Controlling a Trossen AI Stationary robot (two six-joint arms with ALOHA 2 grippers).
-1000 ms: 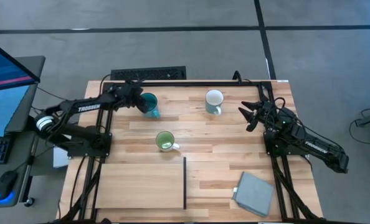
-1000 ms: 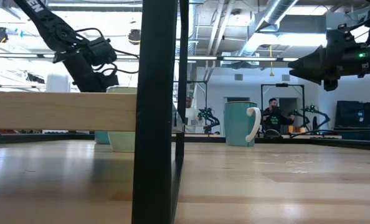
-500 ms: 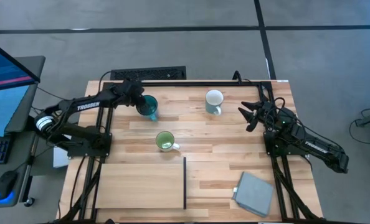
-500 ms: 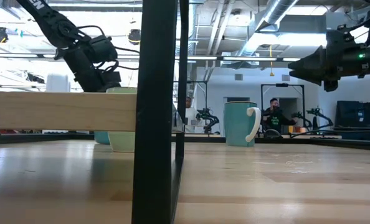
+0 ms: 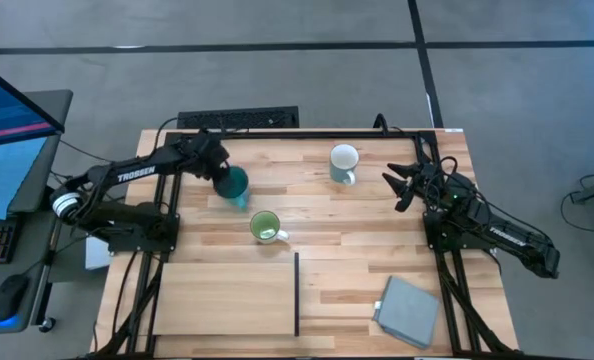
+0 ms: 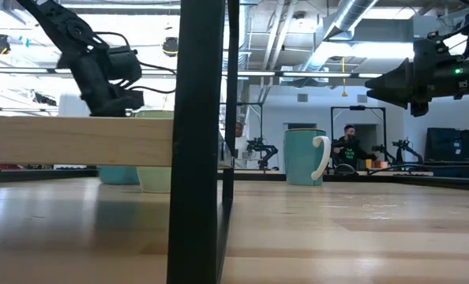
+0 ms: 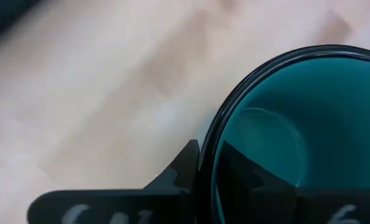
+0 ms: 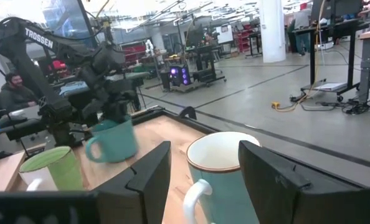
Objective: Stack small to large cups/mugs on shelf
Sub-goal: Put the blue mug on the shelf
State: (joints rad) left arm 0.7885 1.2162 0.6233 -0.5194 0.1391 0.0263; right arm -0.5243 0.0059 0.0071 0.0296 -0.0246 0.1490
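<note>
The left gripper (image 5: 220,170) is now clenching the rim of the teal mug (image 5: 234,185), having closed within the last second, and is carrying it from the table's back edge toward the light green mug (image 5: 265,226). The widest mug is heading shelfward. The right gripper (image 5: 401,187) is waiting spread wide beside the white mug (image 5: 344,160).

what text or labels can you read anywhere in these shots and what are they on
"TROSSEN": white letters on the left arm, readable in the high view and the right wrist view.
White marks on the left gripper body in the left wrist view: cut off, unreadable.
Teal mug, light green mug, white mug: no lettering visible.
</note>
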